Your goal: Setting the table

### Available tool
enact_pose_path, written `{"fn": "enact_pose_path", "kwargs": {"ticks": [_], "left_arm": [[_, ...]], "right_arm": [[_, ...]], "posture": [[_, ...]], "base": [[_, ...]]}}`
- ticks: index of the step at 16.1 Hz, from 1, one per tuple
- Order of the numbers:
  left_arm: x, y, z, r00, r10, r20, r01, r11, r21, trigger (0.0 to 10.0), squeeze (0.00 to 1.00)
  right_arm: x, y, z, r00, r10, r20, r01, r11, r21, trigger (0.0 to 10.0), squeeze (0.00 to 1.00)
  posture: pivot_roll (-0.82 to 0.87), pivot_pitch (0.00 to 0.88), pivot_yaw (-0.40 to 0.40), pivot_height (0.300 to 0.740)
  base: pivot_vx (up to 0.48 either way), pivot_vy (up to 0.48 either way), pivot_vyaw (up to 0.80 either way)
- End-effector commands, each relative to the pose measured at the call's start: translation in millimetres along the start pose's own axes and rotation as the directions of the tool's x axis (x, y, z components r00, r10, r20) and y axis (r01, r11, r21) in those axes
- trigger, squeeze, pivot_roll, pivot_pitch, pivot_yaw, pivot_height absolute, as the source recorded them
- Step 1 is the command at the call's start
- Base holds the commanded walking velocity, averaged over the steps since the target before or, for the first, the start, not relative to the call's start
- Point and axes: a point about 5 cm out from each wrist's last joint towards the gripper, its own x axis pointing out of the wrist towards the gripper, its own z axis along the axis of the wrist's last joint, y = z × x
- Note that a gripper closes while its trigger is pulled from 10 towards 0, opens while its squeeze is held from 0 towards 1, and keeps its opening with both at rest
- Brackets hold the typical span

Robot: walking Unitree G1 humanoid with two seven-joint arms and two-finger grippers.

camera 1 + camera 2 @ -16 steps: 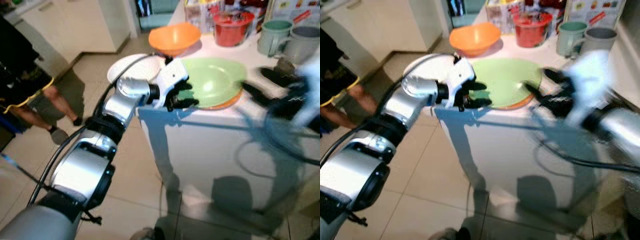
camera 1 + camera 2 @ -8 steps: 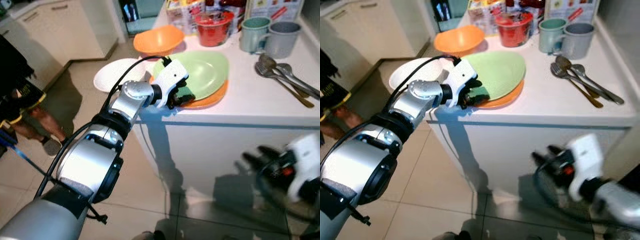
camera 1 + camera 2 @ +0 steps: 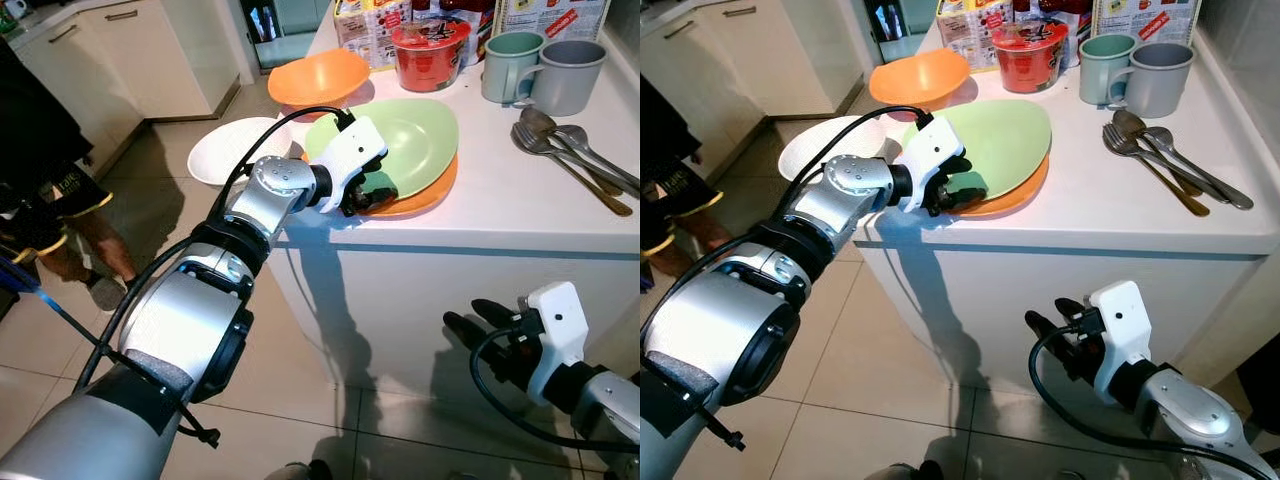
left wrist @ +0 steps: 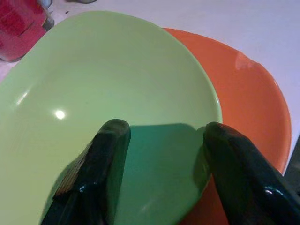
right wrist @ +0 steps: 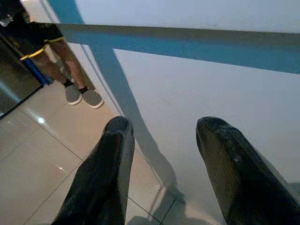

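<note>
Left wrist view: left pincer (image 4: 161, 140) open, fingers straddling the near rim of the green plate (image 4: 112, 98), stacked on the orange plate (image 4: 253, 108) at the desk (image 3: 520, 205) edge. Plate lies straight ahead of it. Right pincer (image 3: 1055, 330) open, low beside the desk front, well away.

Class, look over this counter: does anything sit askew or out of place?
Yes. The pale green plate sits off-centre on the orange plate, and the white plate overhangs the white counter's corner. Nothing is spilled.

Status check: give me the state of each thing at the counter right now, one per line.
left gripper: open, at green plate's near rim
right gripper: open, low beside counter
green plate: stacked on orange plate
orange bowl: upright
two mugs: upright, side by side
spoons: lying flat
</note>
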Motion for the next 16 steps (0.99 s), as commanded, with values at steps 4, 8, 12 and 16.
{"fn": "enact_pose_path", "kwargs": {"ticks": [4, 8, 12, 16], "left_arm": [[-23.5, 0.6, -54.4, 0.960, -0.008, -0.280, 0.041, 0.993, 0.111, 10.0, 0.00], [-28.8, 4.5, -63.8, 0.922, 0.067, -0.382, 0.043, 0.961, 0.274, 10.0, 0.00], [-27.5, 7.0, -59.7, 0.919, 0.093, -0.382, 0.032, 0.950, 0.310, 10.0, 0.00], [-31.6, 13.7, -60.7, 0.892, 0.164, -0.421, 0.018, 0.918, 0.396, 10.0, 0.00]], "right_arm": [[9.3, 4.6, -4.2, 1.000, 0.011, 0.008, -0.011, 1.000, 0.005, 10.0, 0.00], [16.3, 5.4, -4.4, 1.000, 0.009, 0.015, -0.009, 1.000, 0.003, 10.0, 0.00], [19.3, 4.4, -2.0, 1.000, -0.001, 0.024, 0.001, 1.000, 0.000, 10.0, 0.00], [22.7, -0.2, -1.3, 0.999, -0.034, 0.020, 0.034, 0.999, -0.008, 10.0, 0.00]], "posture": [[-0.15, 0.091, 0.241, 0.740], [-0.15, 0.077, 0.242, 0.740], [-0.16, 0.081, 0.241, 0.740], [-0.16, 0.091, 0.245, 0.740]], "base": [[0.000, 0.000, 0.00], [0.000, 0.000, 0.00], [0.000, 0.000, 0.00], [0.000, 0.000, 0.00]]}}
